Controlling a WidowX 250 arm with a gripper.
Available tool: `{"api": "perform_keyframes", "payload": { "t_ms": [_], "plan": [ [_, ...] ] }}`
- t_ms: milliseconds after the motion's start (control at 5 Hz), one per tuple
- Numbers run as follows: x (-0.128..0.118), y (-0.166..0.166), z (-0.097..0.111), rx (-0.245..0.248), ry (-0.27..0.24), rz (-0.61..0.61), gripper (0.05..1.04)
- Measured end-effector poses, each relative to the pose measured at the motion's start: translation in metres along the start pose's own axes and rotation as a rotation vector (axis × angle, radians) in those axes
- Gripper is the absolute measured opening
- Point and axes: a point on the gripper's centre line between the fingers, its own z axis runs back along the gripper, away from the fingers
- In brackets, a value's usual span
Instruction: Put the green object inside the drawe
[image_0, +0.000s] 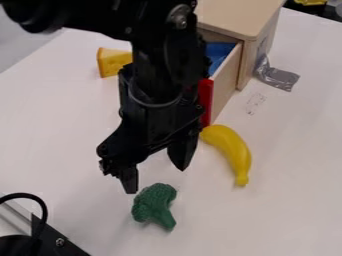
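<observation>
Hanging open nr grn broccoli (154, 204): blk hand (156, 179).

My claw (159, 179) is black; the broccoli (154, 204) is dark green, the banana (230, 150) yellow, the drawer's front (206, 102) red, its inside (219, 54) blue, the tabletop (280, 200) whitish.

**One fixed camera above the table (280, 215)**

You look down at a slant, facing across the work area toward the wooden box (237, 17) at upper right. You're fairly close in: the black arm (157, 75) looms large from the top edge, between you and part of the box.
</observation>
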Motion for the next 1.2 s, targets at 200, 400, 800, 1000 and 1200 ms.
{"api": "perform_keyframes", "payload": {
  "t_ms": [200,400,800,1000,1200],
  "plan": [
    [-0.001,0.002,-0.002,0.012,0.002,-0.004,1.0],
    [-0.004,0.003,-0.01,0.018,0.0,-0.008,1.0],
    [-0.004,0.006,-0.03,0.022,-0.019,0.012,1.0],
    [-0.005,0.009,-0.04,0.02,-0.025,0.035,1.0],
    [-0.006,0.015,-0.047,0.017,-0.033,0.059,1.0]
  ]
}}
